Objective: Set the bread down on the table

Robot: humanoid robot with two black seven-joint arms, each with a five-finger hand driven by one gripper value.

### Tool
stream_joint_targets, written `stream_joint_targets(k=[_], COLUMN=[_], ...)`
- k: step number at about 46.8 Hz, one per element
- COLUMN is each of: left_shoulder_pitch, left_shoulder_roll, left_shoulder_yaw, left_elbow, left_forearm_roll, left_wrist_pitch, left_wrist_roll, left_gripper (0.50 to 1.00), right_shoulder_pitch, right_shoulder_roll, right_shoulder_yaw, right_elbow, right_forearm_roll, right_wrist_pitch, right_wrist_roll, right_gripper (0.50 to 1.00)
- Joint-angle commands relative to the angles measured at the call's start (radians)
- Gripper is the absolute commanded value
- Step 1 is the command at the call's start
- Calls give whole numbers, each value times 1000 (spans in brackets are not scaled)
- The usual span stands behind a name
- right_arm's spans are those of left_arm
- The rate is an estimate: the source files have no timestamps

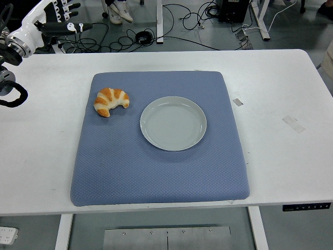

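Note:
A golden croissant (110,100) lies on the blue mat (156,166), near its far left corner and left of the plate. Nothing touches it. My left hand (60,18) is raised at the picture's top left, well behind and left of the croissant, with its fingers spread and holding nothing. The right arm does not show.
An empty pale grey plate (173,123) sits in the middle of the mat. The white table (281,104) carries two small tape marks on its right side. Cables and a person's shoes show on the floor beyond the far edge.

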Motion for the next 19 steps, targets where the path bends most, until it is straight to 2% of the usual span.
stream_joint_targets(k=[1, 19], left_shoulder_pitch=[-1, 8], left_shoulder_roll=[16, 23], left_shoulder_yaw=[-5, 0], left_elbow=[2, 57], left_forearm_roll=[-29, -52], left_wrist_pitch=[0, 2], left_wrist_roll=[1, 1], left_gripper=[963, 965], right_shoulder_pitch=[0, 0], right_shoulder_roll=[0, 0], right_shoulder_yaw=[0, 0], right_elbow=[0, 0], right_forearm_roll=[0, 0], right_wrist_pitch=[0, 0], right_wrist_roll=[-1, 1], right_gripper=[1000, 1000])
